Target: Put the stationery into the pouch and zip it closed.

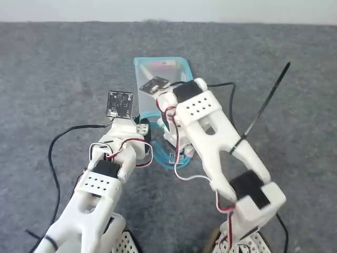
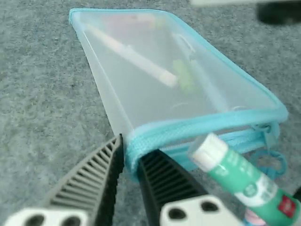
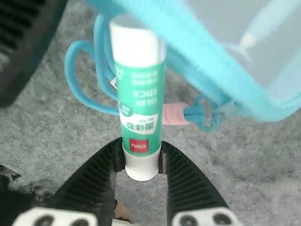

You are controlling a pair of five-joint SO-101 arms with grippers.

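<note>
Clamped glue stick (image 3: 138,84) in right gripper (image 3: 139,150) at pouch (image 2: 178,84) mouth, pinched pouch corner in left gripper (image 2: 129,153); noted pen (image 2: 131,56) inside, judged glue and zipping outstanding.

A grey, felt-like mat (image 1: 63,68) covers the table, with a pale strip of wall (image 1: 168,10) behind it.

Frosted translucent plastic pouch (image 2: 150,103) – woven teal edging (image 2: 188,129), glossy plastic glue stick (image 3: 138,94), rough grey felt table (image 1: 52,79)
</note>
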